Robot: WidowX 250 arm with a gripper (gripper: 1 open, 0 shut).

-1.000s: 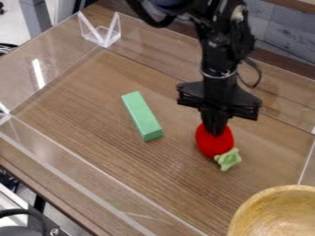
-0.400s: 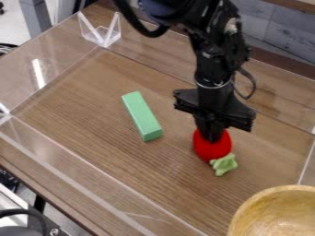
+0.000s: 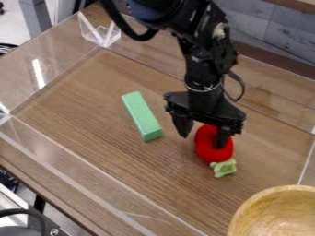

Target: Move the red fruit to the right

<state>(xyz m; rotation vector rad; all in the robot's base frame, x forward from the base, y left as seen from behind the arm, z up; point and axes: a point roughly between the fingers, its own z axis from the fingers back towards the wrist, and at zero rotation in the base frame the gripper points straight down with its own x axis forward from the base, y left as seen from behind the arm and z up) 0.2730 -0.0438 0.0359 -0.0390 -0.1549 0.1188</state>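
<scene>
The gripper (image 3: 205,131) points down, jaws spread, one over the red fruit (image 3: 212,144) and the other to its left. The green block (image 3: 142,115) lies at its 9 o'clock on the table (image 3: 87,101).

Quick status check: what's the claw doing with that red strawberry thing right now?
Gripper open, right finger over the red fruit, left one beside it. Fruit on the table, right of the green block. Nothing in the way.
</scene>
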